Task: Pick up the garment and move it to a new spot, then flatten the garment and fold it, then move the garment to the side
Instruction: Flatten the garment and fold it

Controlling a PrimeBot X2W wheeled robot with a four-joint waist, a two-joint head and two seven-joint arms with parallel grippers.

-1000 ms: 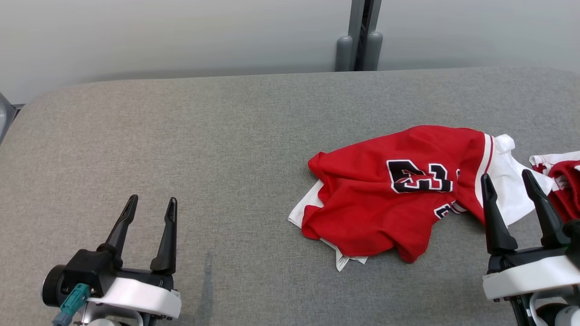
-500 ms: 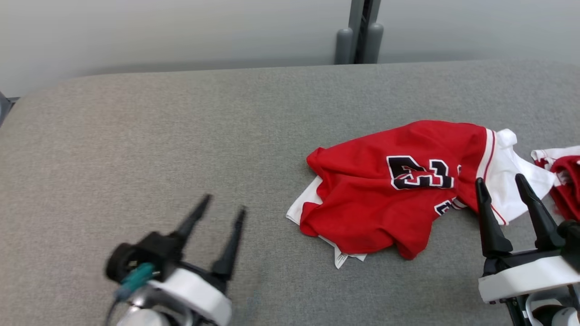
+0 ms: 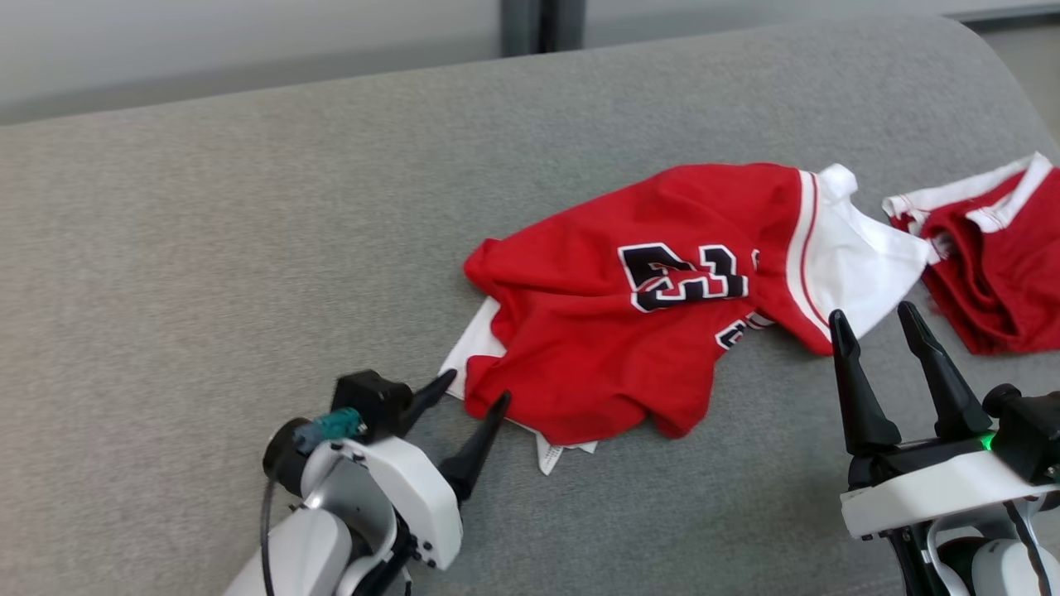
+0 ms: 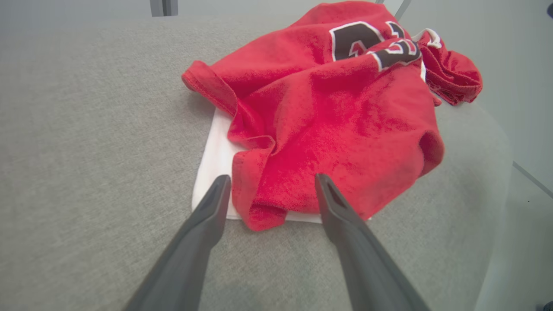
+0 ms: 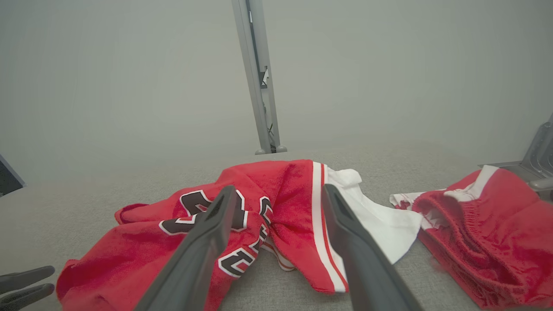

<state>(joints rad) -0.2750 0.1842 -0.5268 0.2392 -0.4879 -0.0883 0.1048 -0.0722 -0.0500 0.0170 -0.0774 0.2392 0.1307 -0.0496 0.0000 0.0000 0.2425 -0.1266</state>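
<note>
**Both tools open at the red jersey's edges**

The garment, a crumpled red jersey [image 3: 580, 348] with a black, white-edged number and a white panel along its right side, lay on the grey tabletop [image 3: 207, 248], right of centre in the head view. A white layer showed under its near-left corner, and a small label [image 3: 548, 458] stuck out from the front hem.

The left tool [image 3: 479, 386] was released, with its two dark fingers spread and pointing at that near-left corner. In the left wrist view a fold of red hem lay between the fingertips; whether they touched the cloth could not be told.

The right tool [image 3: 871, 311] was also released and held nothing. Its fingers were apart just in front of the jersey's white panel.

A second red-and-white garment [image 3: 994, 273] lay bunched just beside the jersey, at the tabletop's right end.
</note>
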